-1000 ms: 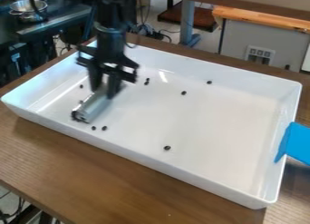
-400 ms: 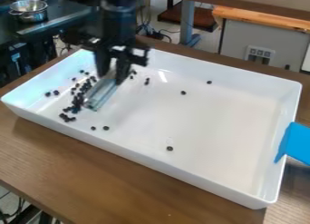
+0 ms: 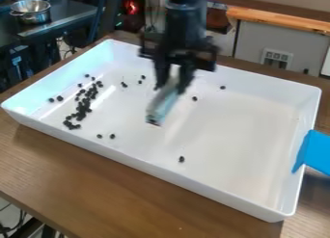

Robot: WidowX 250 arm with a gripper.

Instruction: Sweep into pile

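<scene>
Beads: the black pile [image 3: 82, 106] lay inside the tray [image 3: 161, 172], toward its left end in the view, left of the pincer [image 3: 172, 80] and apart from it.
Strays: loose beads [image 3: 182, 159] sat scattered on the tray's floor.
Scraper: the blurred scraper [image 3: 163, 105] slanted within the tray; floor contact could not be told.
Pincer: it pinched the scraper's upper part, toward the tray's far long wall.
Table: the wooden table [image 3: 97, 184] bore the tray.
</scene>
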